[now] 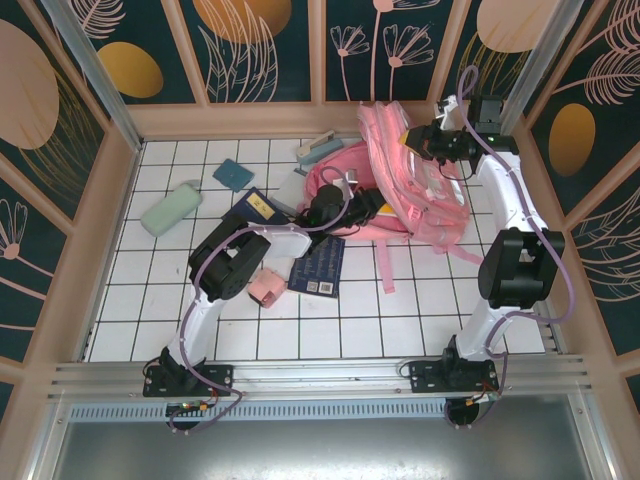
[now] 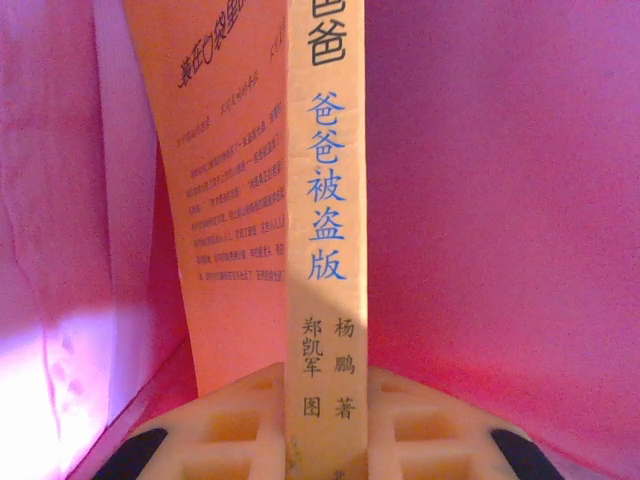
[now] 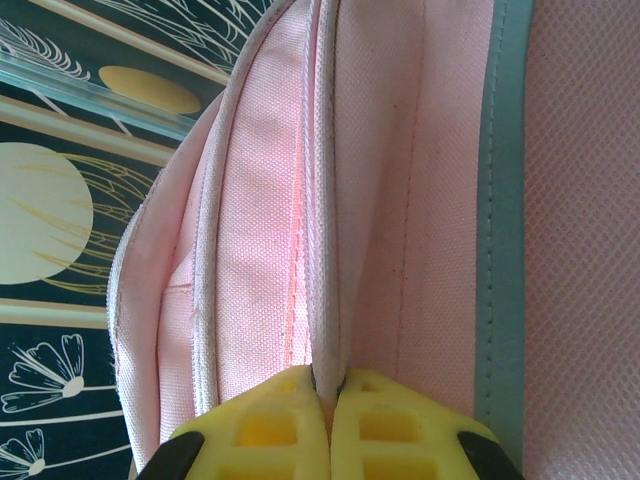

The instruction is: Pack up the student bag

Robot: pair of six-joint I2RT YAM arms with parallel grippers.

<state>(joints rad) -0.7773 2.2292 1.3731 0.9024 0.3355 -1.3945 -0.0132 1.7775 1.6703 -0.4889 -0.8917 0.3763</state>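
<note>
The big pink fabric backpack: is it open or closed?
Open. The right gripper pinches the big pink fabric backpack's edge, while the left gripper holds an orange paperback book surrounded by pink lining.

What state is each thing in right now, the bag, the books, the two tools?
student bag, lying on the table, mouth open, rim pinched.
orange book, closed, gripped at its spine, inside the bag.
left tool, shut on the orange book.
right tool, shut on the student bag's rim.
navy book, closed, flat on the table.
mint case, lying flat, untouched.
</note>
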